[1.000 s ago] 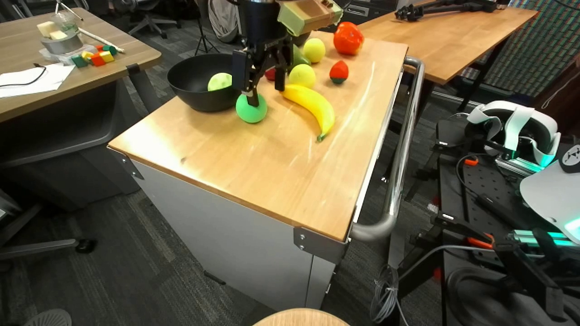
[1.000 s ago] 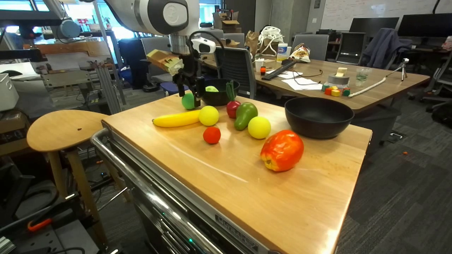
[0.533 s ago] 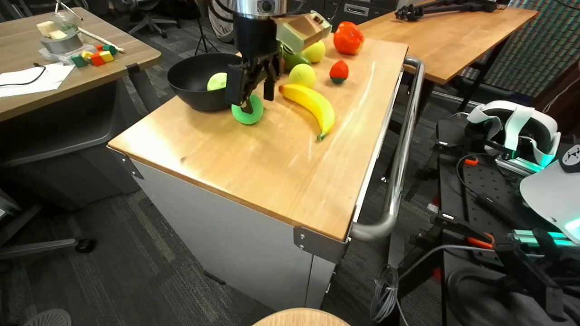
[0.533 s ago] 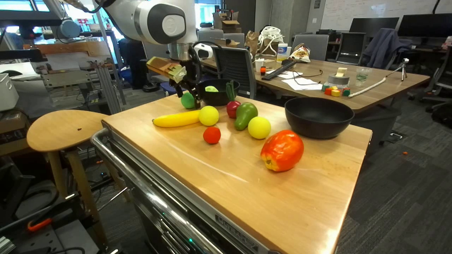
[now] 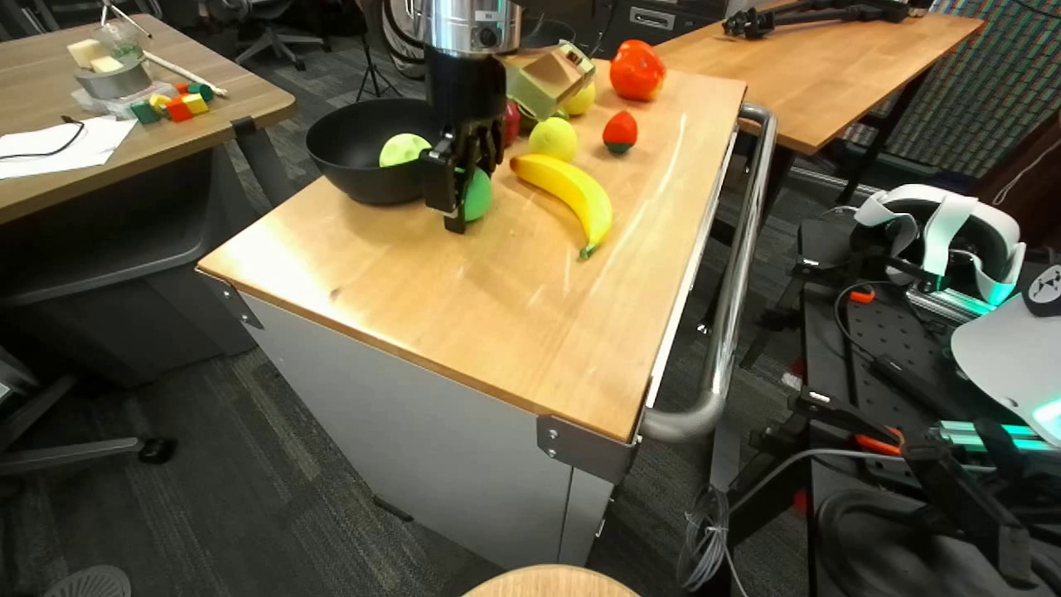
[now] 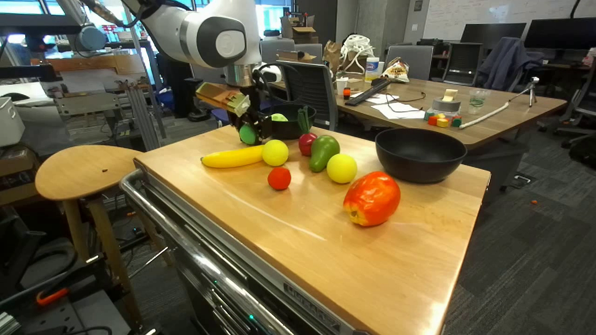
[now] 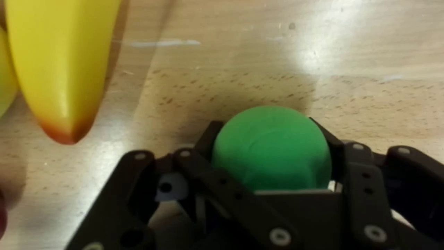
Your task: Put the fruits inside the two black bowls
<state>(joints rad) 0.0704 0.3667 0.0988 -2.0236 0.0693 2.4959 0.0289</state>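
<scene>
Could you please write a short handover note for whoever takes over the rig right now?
Gripper: closing around the green ball, beside a black bowl.
Done: one pale green fruit lies in that black bowl.
To do: the green ball, plus, on the tabletop, banana, one yellow ball, a second yellow ball, small red fruit, avocado, radish-like item and big red-orange fruit.
The other black bowl stands near the big red-orange fruit.

Arm [image 6: 214,39] bent downward; wrist [image 6: 240,75] roughly vertical; jaws pointing down, closing.
</scene>
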